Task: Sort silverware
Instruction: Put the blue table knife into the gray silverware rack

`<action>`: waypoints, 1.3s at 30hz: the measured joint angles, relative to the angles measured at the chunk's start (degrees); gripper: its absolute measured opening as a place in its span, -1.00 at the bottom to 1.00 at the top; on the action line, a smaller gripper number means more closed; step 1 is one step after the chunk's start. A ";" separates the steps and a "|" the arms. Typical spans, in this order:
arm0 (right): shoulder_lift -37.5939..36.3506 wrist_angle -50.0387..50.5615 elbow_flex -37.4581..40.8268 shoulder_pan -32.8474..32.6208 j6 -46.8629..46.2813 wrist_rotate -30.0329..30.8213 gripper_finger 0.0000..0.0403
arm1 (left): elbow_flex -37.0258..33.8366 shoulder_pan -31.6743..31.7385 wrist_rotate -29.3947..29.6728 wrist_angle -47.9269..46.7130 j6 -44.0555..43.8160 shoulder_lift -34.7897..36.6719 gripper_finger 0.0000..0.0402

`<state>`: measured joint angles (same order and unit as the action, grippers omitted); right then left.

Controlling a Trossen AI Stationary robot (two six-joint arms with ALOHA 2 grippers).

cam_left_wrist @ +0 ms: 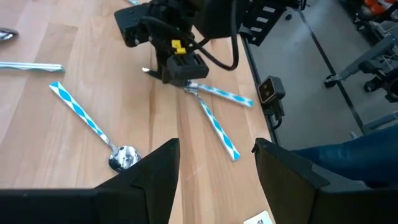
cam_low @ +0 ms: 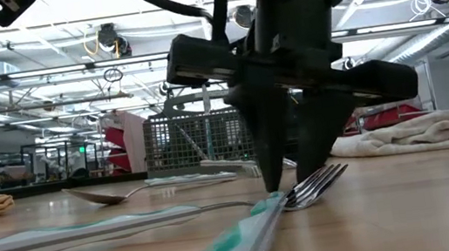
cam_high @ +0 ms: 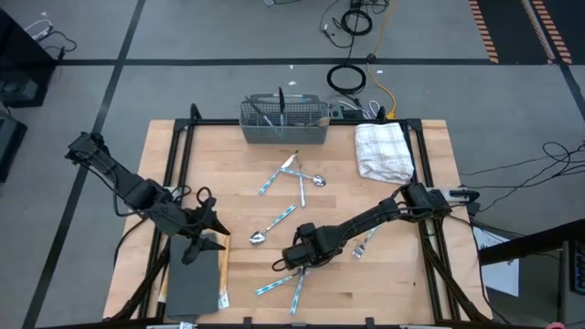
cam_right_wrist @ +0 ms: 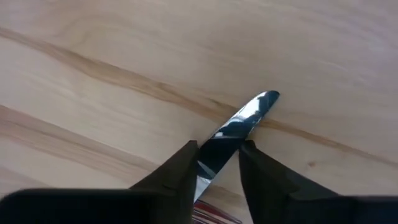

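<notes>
A knife (cam_right_wrist: 239, 124) lies flat on the tabletop (cam_high: 384, 274) near its front edge, among scattered silverware. I have the right gripper (cam_high: 297, 260) straddling its blade, fingers pinching in to lift it toward the basket (cam_high: 283, 123), I judge. My left gripper (cam_high: 203, 224) waits released, over the left side.

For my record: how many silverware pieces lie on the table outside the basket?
7: three crossed near the grey mesh basket, one spoon mid-table, one fork beside the right arm, one knife between the right gripper's fingers, one piece beside it. Others may be hidden.
</notes>
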<state>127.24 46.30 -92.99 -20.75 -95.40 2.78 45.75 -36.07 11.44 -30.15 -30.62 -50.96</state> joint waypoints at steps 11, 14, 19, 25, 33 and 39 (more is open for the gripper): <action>-0.04 -0.73 0.11 0.28 2.96 1.19 -0.98 | -1.06 0.00 0.00 -0.12 0.04 0.00 0.06; -0.04 -1.15 0.02 0.77 3.93 1.22 -0.99 | -1.06 0.00 0.00 -0.71 0.05 0.00 0.06; 0.01 -0.68 -1.25 1.92 8.32 1.43 -1.00 | -1.06 0.00 0.14 -0.92 1.09 -0.02 0.06; 0.42 3.64 -4.85 3.68 14.10 4.25 -1.00 | -1.06 0.00 1.98 -0.87 1.31 -0.01 0.06; 0.42 10.13 -10.38 4.97 19.88 6.56 -1.00 | -1.06 0.09 7.90 -0.79 1.06 0.00 0.06; 0.28 12.86 -15.21 4.72 28.08 -2.98 -0.91 | -1.06 0.07 8.14 -0.83 0.98 -0.01 0.06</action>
<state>127.52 59.16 -108.20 -16.03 -67.32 -0.20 44.69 -36.01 19.58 -30.98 -29.65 -50.97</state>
